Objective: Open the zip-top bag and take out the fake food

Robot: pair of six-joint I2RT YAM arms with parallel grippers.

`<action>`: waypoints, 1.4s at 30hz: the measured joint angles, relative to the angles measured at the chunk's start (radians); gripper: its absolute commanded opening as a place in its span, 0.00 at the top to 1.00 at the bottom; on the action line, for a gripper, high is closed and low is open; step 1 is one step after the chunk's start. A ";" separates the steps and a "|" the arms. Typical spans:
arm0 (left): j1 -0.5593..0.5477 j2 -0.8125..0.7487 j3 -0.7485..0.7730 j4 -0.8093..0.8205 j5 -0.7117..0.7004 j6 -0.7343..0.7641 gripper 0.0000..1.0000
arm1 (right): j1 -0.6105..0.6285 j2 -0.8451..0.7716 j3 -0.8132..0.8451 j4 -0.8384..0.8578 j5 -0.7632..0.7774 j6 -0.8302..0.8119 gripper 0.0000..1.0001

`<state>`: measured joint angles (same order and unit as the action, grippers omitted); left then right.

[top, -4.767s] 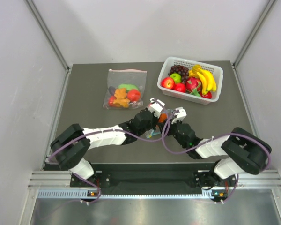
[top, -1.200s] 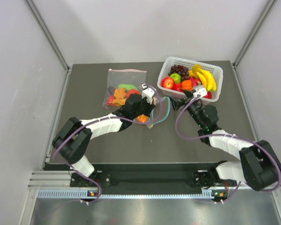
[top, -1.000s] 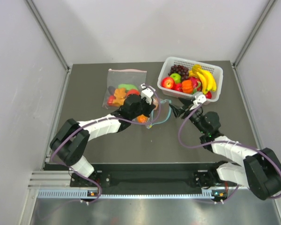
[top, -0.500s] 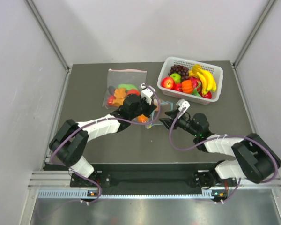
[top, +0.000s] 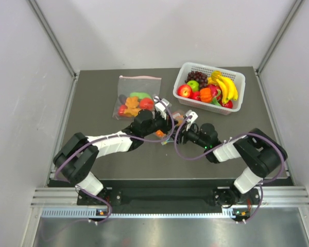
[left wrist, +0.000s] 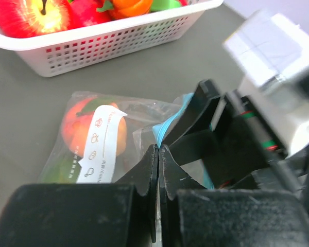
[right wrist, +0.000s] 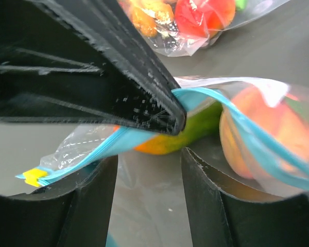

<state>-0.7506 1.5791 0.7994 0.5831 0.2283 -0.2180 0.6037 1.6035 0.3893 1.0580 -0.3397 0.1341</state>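
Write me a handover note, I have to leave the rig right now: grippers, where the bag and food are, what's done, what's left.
Left gripper: shut on the zip-top bag, pinching its edge at the teal strip.
Right gripper: open at the bag's mouth, holding nothing.
Bag: mid-table, on the near side of the white basket; its zip looks parted.
Fake food: orange, peach and green pieces, inside the bag.
Done: bag gripped and apparently opened.
Left: take the pieces out.
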 measured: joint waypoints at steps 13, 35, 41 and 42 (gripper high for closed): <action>-0.023 0.006 -0.057 0.177 -0.058 -0.080 1.00 | 0.090 0.110 0.045 0.082 0.153 0.061 0.20; -0.061 0.014 -0.062 0.135 -0.172 -0.015 1.00 | 0.106 0.084 -0.029 0.129 0.401 -0.008 0.14; -0.082 0.002 -0.077 0.136 -0.171 -0.023 1.00 | 0.107 0.117 -0.027 0.153 0.468 0.046 0.14; -0.085 -0.003 -0.084 0.137 -0.172 -0.024 1.00 | 0.108 0.122 -0.027 0.154 0.485 0.056 0.14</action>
<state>-0.8360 1.5761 0.7155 0.7197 0.0563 -0.2417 0.7113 1.7256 0.3622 1.2125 0.1452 0.1898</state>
